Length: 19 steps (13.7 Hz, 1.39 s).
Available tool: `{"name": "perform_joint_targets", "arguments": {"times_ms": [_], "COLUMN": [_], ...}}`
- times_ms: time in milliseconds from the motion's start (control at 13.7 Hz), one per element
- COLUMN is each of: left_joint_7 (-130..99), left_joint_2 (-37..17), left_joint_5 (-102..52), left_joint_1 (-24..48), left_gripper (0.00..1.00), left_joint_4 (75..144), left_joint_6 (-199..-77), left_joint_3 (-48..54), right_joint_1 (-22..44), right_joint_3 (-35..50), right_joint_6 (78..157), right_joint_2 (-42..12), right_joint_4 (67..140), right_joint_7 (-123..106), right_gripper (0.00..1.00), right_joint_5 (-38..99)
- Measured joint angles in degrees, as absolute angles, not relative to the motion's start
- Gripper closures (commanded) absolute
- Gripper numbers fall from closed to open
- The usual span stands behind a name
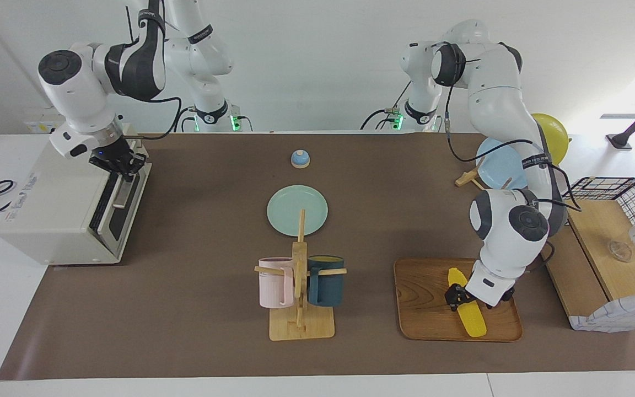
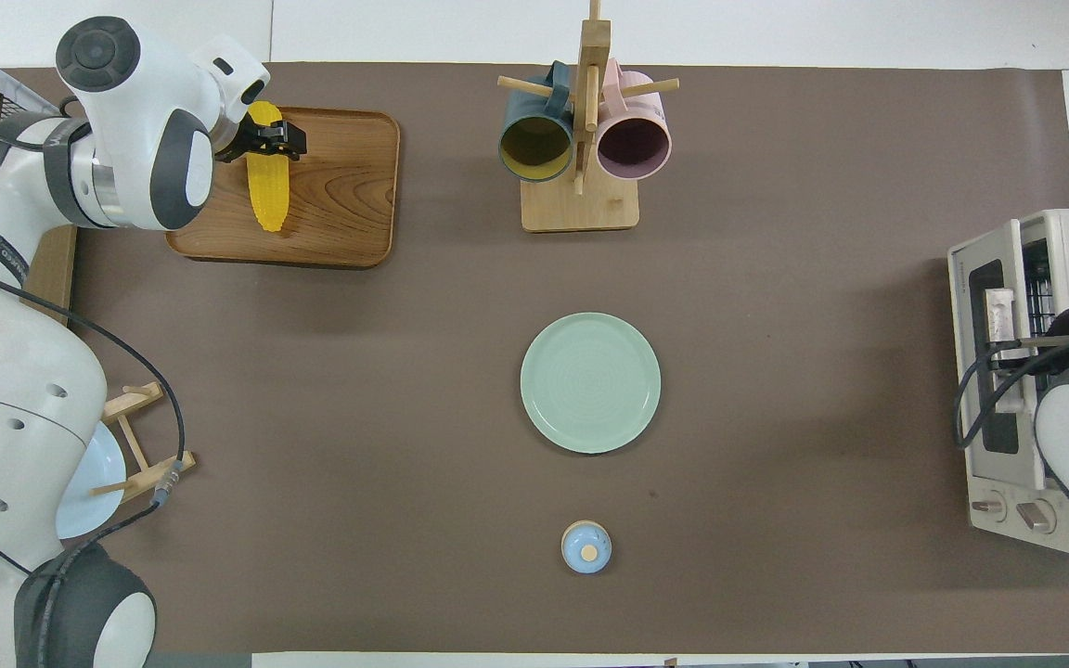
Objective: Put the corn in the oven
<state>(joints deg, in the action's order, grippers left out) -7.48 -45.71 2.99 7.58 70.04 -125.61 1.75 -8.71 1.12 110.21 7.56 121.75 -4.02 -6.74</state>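
Left gripper (image 1: 457, 296) (image 2: 276, 139) is down on the corn (image 1: 469, 313) (image 2: 267, 176), fingers open across the cob near its thick end. The corn lies on the wooden tray (image 1: 425, 309) (image 2: 349, 199), by the desk's edge away from the robots, at the left arm's end. Right gripper (image 1: 120, 165) (image 2: 1022, 348) is at the oven (image 1: 58, 215) (image 2: 1068, 241) door's handle (image 1: 120, 190) (image 2: 998, 320), fingers closed, the door tipped partly open. The oven sits at the right arm's end.
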Motion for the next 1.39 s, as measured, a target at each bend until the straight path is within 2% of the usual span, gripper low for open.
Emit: {"name": "perform_joint_targets", "arguments": {"times_ms": [146, 219, 292, 365, 949, 1241, 1387], "left_joint_7": [-7.48, -7.48, -7.48, -7.48, -7.49, -11.62, -16.00], "left_joint_2": [-45.94, -46.01, -46.03, -46.03, -44.87, -37.09, -30.69], "left_joint_5": [2.70, 2.65, 2.63, 2.62, -1.95, -3.73, -3.88], "left_joint_1": [7.58, 7.57, 7.57, 7.57, 7.62, 8.40, 10.33], "left_gripper": [0.56, 0.64, 0.79, 1.00, 1.00, 1.00, 1.00], "left_joint_4": [70.18, 70.20, 70.23, 70.29, 69.69, 70.07, 74.97], "left_joint_6": [-126.98, -127.48, -127.88, -128.46, -124.73, -115.19, -113.22], "left_joint_3": [1.80, 1.79, 1.80, 1.80, 1.94, 2.43, 2.78], "right_joint_1": [-7.38, -7.00, -6.75, -6.26, -1.68, -1.28, -1.20], "right_joint_3": [1.25, 1.32, 1.47, 1.51, 2.26, 2.50, 2.54], "right_joint_6": [110.80, 111.29, 111.82, 112.65, 123.50, 128.10, 128.91], "right_joint_2": [6.94, 6.72, 6.53, 6.22, -1.28, -2.30, -2.31], "right_joint_4": [122.10, 122.33, 122.55, 122.86, 125.00, 126.93, 127.41], "right_joint_7": [-2.76, -2.65, -2.65, -2.59, 2.37, 2.89, 2.89], "right_gripper": [1.00, 1.00, 1.00, 1.00, 1.00, 1.00, 1.00], "right_joint_5": [-6.59, -6.34, -6.02, -5.79, -4.52, -4.52, -4.52]}}
